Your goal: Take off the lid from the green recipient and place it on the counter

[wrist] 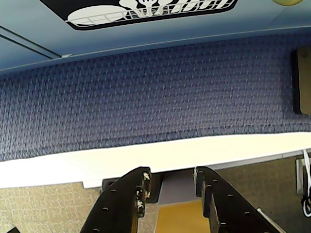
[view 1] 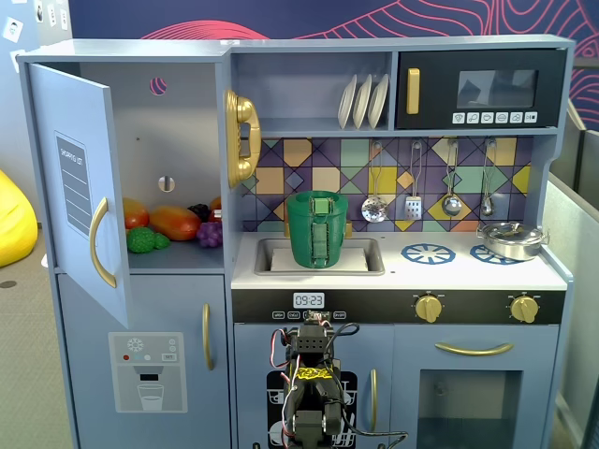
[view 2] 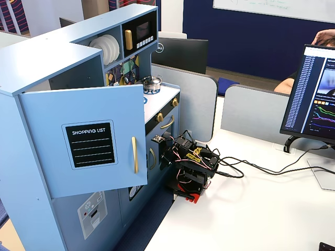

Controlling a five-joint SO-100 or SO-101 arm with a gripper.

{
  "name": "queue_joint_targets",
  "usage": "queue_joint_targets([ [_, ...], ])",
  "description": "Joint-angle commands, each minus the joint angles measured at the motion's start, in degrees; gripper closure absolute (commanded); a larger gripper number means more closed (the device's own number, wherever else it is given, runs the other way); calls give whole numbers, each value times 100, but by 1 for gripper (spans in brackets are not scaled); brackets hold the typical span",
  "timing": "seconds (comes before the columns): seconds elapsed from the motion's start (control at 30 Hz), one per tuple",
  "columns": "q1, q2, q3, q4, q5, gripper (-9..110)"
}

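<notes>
The green recipient (view 1: 318, 234) stands upright in the recessed sink of the counter (view 1: 468, 273) in a fixed view. The lid (view 1: 319, 197) sits on top of it, its lighter strap facing the camera. My arm (view 1: 309, 374) is folded low in front of the kitchen's lower doors, well below the counter; it also shows in the other fixed view (view 2: 191, 164). In the wrist view my gripper (wrist: 171, 171) is open and empty, its jaws apart over blue carpet and a white table edge. The open fridge door hides the pot in the side fixed view.
A silver pan (view 1: 511, 240) sits on the right burner. The left burner (view 1: 428, 253) is bare. The fridge door (view 1: 80, 187) hangs open at the left, with toy fruit (view 1: 164, 224) inside. Utensils hang on the back wall above the counter. A monitor (view 2: 311, 94) and cables lie on the white table.
</notes>
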Motion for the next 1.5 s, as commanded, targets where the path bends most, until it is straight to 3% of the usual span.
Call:
queue_joint_targets([
  [0.0,422,-26,88,1011,35,101],
  [0.4,422,-35,79,844,-123,101],
  [0.63,360,-185,-1055,-1696,-79,100],
  [0.73,88,-554,-2259,-2602,-202,95],
  [0.83,79,-1099,-3410,-3287,-598,81],
  [1.03,185,-1960,-5133,-3665,-835,64],
  [1.47,299,-2540,-5880,-3964,-782,59],
])
